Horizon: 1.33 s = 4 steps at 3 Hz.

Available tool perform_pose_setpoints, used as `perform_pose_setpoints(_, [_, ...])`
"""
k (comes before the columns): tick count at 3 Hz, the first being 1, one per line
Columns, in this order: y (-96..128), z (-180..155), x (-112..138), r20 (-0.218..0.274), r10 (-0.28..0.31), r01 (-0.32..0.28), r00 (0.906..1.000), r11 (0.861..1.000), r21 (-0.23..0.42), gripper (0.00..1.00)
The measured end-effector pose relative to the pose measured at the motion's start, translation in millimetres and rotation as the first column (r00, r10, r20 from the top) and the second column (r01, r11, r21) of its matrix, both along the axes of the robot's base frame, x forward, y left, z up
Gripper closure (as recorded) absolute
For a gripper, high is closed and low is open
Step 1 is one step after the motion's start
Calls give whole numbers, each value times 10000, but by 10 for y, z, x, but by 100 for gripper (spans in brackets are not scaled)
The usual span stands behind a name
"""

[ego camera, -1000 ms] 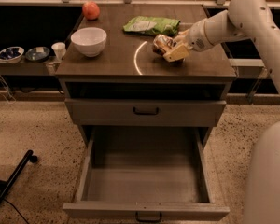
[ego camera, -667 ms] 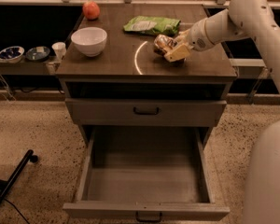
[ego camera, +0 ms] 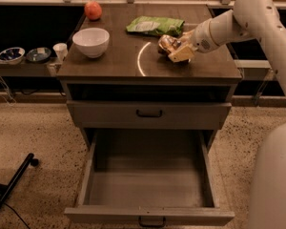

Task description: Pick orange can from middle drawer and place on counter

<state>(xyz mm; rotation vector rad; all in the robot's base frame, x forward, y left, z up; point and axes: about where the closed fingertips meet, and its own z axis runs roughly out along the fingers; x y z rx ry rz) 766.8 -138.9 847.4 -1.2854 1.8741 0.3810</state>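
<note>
Orange can (ego camera: pixel 166 44) observed on tabletop (ego camera: pixel 114 63), just beside pale arc mark, being released by fingers (ego camera: pixel 181 55) near tabletop's far right. Green bag (ego camera: pixel 152 25) noted just behind can; white bowl (ego camera: pixel 91 41) and red fruit (ego camera: pixel 92 10) well apart. Middle drawer (ego camera: pixel 148 187) seen open below.

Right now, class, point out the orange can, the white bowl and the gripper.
orange can (ego camera: pixel 165 43): camera view, its shiny side.
white bowl (ego camera: pixel 91 41): camera view, its outer wall.
gripper (ego camera: pixel 177 53): camera view, its tan tip, just beside the orange can.
</note>
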Motion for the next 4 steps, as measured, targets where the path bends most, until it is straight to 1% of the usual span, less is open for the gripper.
perform_pose_setpoints(1, [0, 0, 0, 0, 0, 0, 10000, 10000, 0, 4])
perform_pose_setpoints(2, [1, -1, 0, -1, 1, -1, 10000, 10000, 0, 0])
perform_pose_setpoints(3, [5, -13, -4, 7, 86, -86, 10000, 10000, 42, 0])
perform_pose_setpoints(4, [-124, 18, -31, 428, 220, -231, 9988, 9994, 249, 0])
